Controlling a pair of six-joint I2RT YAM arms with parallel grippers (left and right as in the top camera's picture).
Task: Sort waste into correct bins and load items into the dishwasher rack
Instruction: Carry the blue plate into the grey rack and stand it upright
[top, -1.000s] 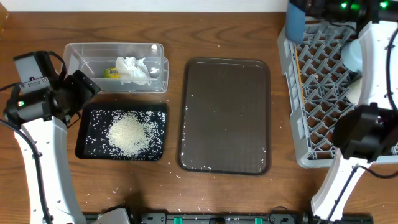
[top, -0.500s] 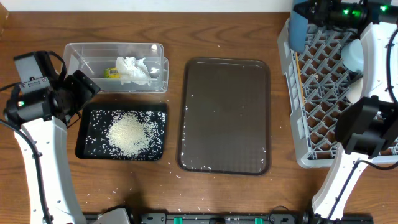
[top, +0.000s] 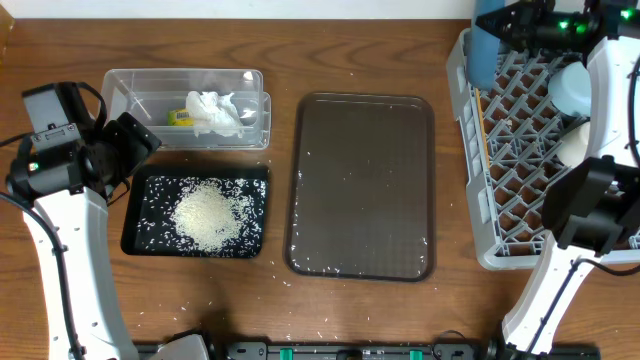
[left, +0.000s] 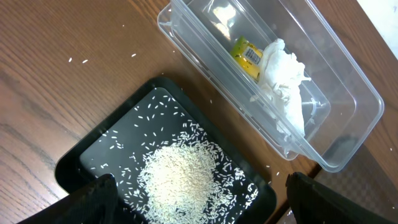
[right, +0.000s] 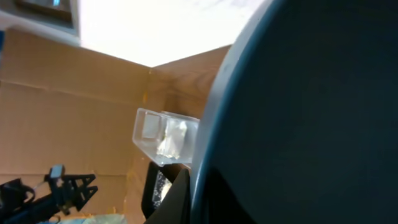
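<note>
Standing upright, the dark-blue plate (top: 482, 50) shows edge-on over the grey rack (top: 512, 150).

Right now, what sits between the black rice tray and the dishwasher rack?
The brown serving tray alone lies between the black tray and the rack; the overhead view shows it.

A clear plastic box (top: 135, 95) at 10 o'clock holds a yellow-green wrapper (top: 178, 117) touching a crumpled white napkin (top: 215, 113). At 8 o'clock, a black tray (top: 132, 238) holds heaped rice (top: 205, 215). At 3 o'clock, a grey rack (top: 505, 215); a dark-blue plate (top: 482, 50) stands on edge at its 11 o'clock corner.
</note>
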